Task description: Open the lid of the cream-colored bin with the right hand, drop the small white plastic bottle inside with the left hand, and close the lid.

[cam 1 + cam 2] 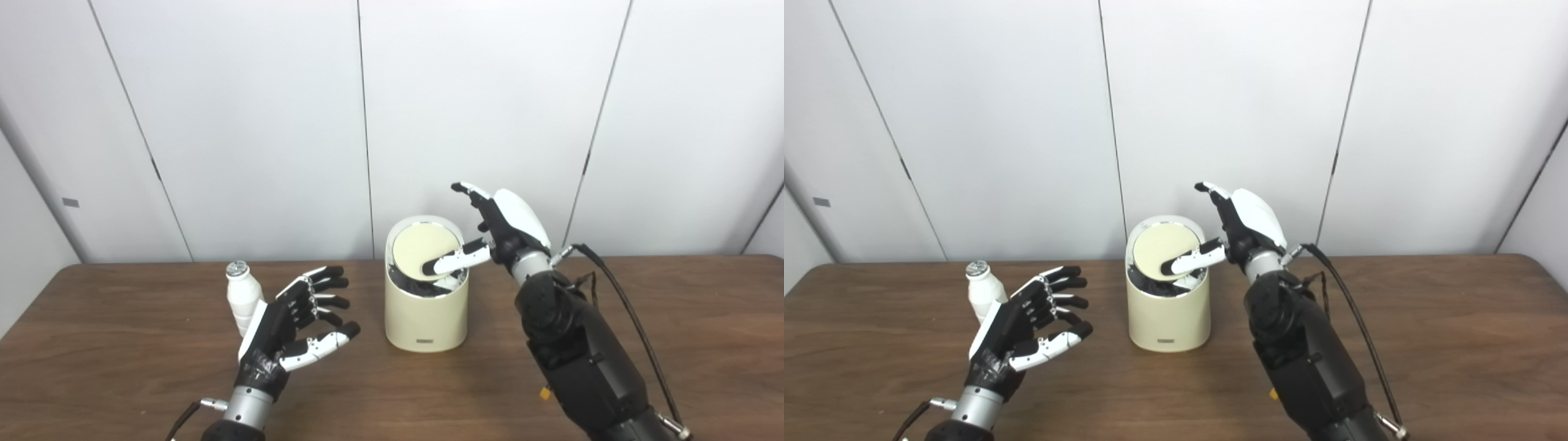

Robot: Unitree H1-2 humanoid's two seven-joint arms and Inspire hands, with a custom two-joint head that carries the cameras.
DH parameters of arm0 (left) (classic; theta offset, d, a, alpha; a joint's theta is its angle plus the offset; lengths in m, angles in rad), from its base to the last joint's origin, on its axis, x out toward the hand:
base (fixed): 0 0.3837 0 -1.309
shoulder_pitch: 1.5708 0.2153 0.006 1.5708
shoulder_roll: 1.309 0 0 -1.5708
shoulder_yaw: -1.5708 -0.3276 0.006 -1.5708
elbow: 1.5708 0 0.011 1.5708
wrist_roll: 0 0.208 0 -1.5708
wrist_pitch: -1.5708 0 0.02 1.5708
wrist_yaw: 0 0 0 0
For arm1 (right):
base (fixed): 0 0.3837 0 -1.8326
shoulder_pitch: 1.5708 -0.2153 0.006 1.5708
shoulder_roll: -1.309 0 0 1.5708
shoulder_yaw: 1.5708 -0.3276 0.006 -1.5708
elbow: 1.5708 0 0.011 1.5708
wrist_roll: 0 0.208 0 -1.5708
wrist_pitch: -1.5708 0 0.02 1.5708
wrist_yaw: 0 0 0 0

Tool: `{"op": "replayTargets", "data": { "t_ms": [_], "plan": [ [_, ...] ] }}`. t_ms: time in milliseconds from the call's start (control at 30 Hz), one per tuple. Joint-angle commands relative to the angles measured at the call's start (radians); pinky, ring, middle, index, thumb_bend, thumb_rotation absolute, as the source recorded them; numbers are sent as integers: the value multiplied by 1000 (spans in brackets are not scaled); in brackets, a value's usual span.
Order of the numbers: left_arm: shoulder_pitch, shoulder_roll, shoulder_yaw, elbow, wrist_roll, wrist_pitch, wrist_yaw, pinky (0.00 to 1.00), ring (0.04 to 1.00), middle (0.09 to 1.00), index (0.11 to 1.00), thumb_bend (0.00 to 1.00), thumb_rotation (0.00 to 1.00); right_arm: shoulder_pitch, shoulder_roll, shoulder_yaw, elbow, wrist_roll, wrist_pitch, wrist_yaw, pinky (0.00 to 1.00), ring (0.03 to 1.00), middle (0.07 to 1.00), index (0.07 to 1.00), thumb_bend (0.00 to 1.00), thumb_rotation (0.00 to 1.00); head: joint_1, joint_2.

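The table [704,318] runs wall to wall across the scene, its far edge against the white panels and broad bare wood at both sides and along the near edge. The bin [425,312] stands at the middle, toward the far edge, its lid [419,250] tilted into the mouth so a dark gap shows along the near rim. The right hand [499,229] hangs over the bin's right rim, holding nothing, fingers spread and raised, its thumb lying on the lid. The left hand [294,327] hovers left of the bin, clear of it, palm turned right, fingers fanned apart and empty. The bottle [243,298] stands upright just behind that hand, at its far left; whether they touch I cannot tell.
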Motion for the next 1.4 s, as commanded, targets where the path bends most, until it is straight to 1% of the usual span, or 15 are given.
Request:
{"op": "replayTargets", "data": {
  "t_ms": [0,200,333,433,633,700,833,900,933,967,1033,1067,1167,1233,1367],
  "plan": [
    [-28,-2,0,-51,-1,-6,7,522,644,749,777,695,85,-37,-13,-4,-25,-74,3,49,634,858,926,883,909,208,1,1],
    [-25,0,0,-68,-7,10,3,528,649,756,782,684,85,-29,-31,29,-36,-193,3,143,601,828,923,880,927,144,0,16],
    [-27,0,0,-70,-2,15,5,524,649,756,781,697,117,-24,-43,53,-34,-234,3,190,590,813,912,878,931,136,1,20],
    [-27,-1,1,-70,-4,17,5,525,646,756,778,693,106,-15,-46,63,-30,-253,3,223,589,810,915,885,925,137,1,20],
    [-28,3,2,-61,-5,12,3,528,650,757,780,694,107,-3,-46,70,-22,-250,3,217,620,820,921,889,925,162,1,18],
    [-28,4,3,-57,-7,9,2,528,648,755,780,697,114,-1,-47,61,-33,-232,2,208,624,820,924,899,900,211,0,17],
    [-28,5,2,-55,-3,9,2,522,642,751,778,697,114,9,-16,-19,-75,-158,3,165,636,833,912,885,898,236,-4,11],
    [-28,5,2,-51,-4,5,1,522,645,750,778,697,110,15,-10,-53,-104,-118,1,143,637,837,898,877,897,287,-6,11],
    [-28,6,2,-49,-6,2,-1,522,645,749,777,697,108,22,-2,-83,-127,-76,-2,127,635,836,895,876,895,298,-8,8],
    [-28,7,2,-47,-6,1,-2,522,645,750,778,697,108,32,7,-119,-154,-26,-4,117,598,805,882,869,896,315,-8,8],
    [-28,7,2,-45,-6,0,-3,522,644,750,779,695,107,53,22,-176,-193,57,-14,97,590,797,883,867,889,340,-6,7],
    [-29,7,2,-45,-7,0,-3,521,644,749,778,697,107,73,31,-206,-215,98,-27,78,592,790,874,865,884,350,-7,9],
    [-30,8,4,-45,-8,2,-3,519,643,746,777,702,104,120,51,-260,-254,190,-57,35,598,778,845,857,851,382,-21,10],
    [-29,12,4,-46,-2,1,-3,519,644,747,780,700,113,160,67,-298,-276,275,-87,9,634,798,841,855,817,426,-23,10],
    [-28,17,8,-40,-6,0,-6,526,645,750,780,694,104,253,73,-338,-283,440,-201,-6,659,803,853,849,820,423,-27,8]
  ]
}}
